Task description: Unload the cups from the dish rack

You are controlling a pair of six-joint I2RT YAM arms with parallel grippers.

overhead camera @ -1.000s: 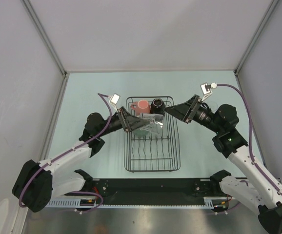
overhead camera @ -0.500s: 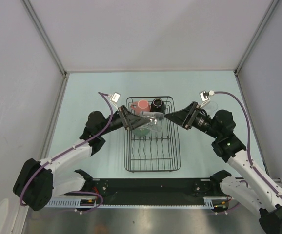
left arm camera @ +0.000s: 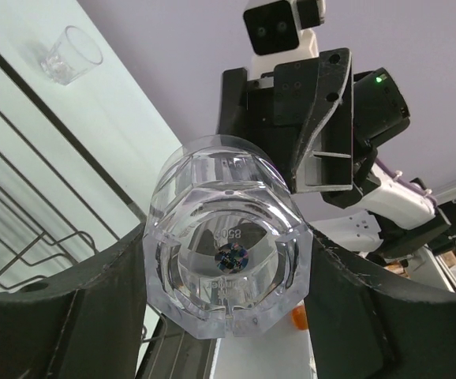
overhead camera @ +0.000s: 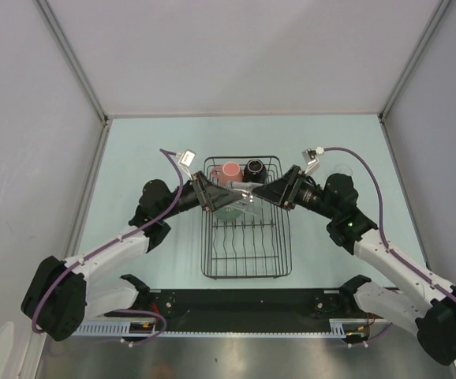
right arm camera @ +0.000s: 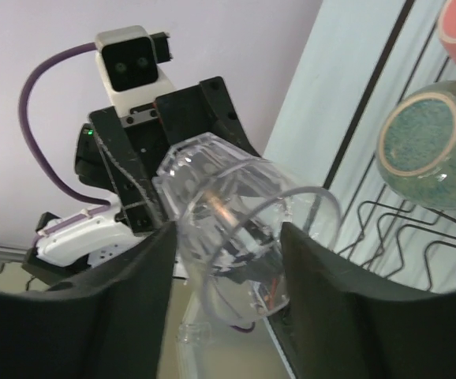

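A clear glass tumbler (overhead camera: 244,192) hangs on its side above the far half of the black wire dish rack (overhead camera: 248,254). My left gripper (overhead camera: 222,196) is shut on its thick base (left arm camera: 224,264). My right gripper (overhead camera: 264,193) has come in from the right, and both its fingers are closing at the tumbler's (right arm camera: 228,217) open end. Lower down in the rack are a pink mug (overhead camera: 230,170), a black cup (overhead camera: 253,169) and a pale-green bowl-like cup (right arm camera: 425,146).
A second clear tumbler (left arm camera: 70,54) stands on the pale table to the right of the rack. The rack's near half (overhead camera: 248,237) shows only bare wires and tines. Grey walls close the table in at the back and sides.
My right arm has come down and slightly left at the tumbler, and its jaws have narrowed at the glass. The left gripper has held the tumbler still and keeps its grip.
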